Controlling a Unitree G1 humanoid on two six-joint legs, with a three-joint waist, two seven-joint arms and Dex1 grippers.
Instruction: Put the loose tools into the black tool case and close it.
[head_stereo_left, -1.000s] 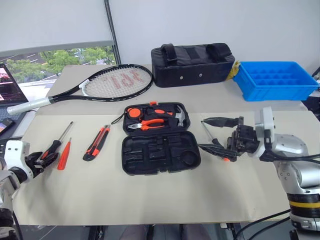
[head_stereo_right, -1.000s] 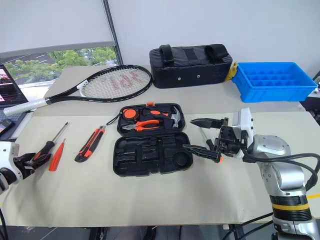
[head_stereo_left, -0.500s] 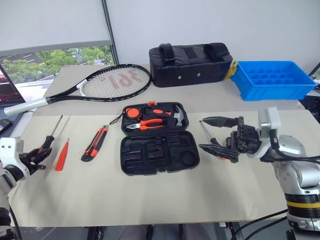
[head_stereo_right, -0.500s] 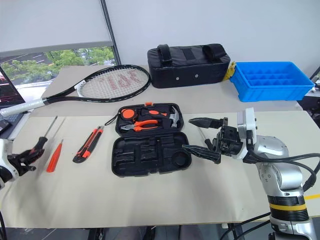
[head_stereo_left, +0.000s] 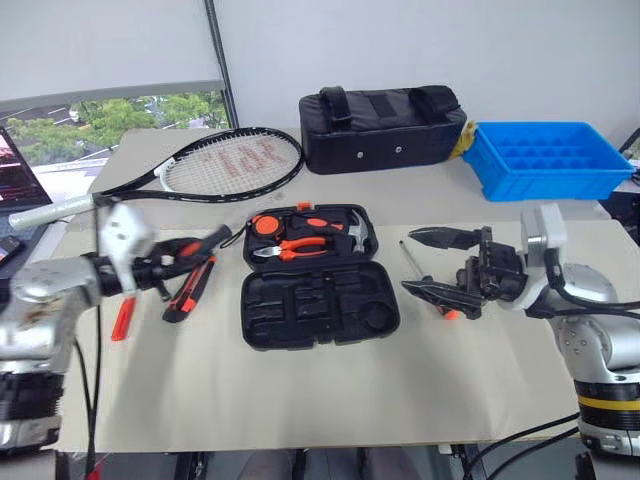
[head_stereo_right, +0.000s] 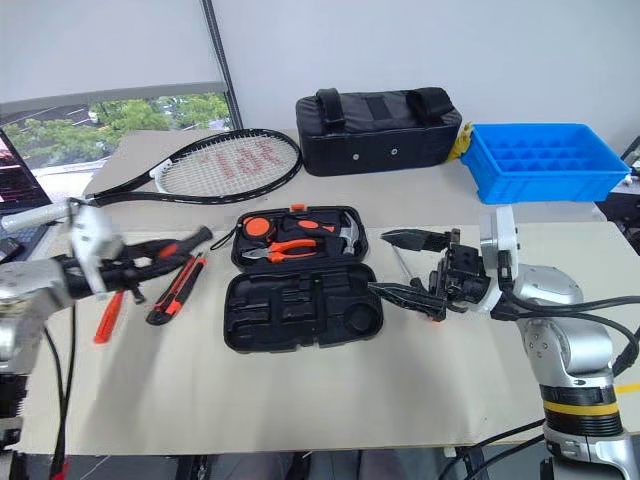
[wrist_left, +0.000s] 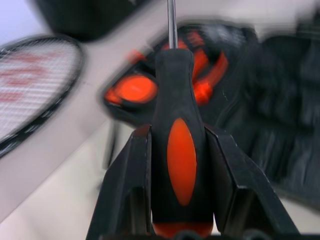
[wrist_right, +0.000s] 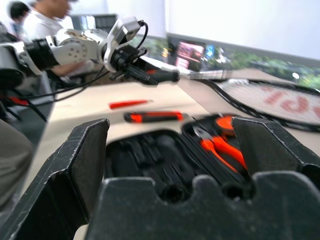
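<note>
- Black-and-orange screwdriver is clamped by its handle between the left gripper's fingers, off the table; a second ago it lay at the table's left edge with the gripper just at it.
- Left gripper has swung in from that edge and risen; it now hangs above the orange-black utility knife, just left of the black tool case.
- Tool case lies open on the paper-covered table, pliers and hammer in its far half; unmoved.
- Thin orange screwdriver and the knife lie where they did.
- Right gripper hovers right of the case, jaws spread wide, nothing in them; unchanged.
- Another screwdriver lies under it.
</note>
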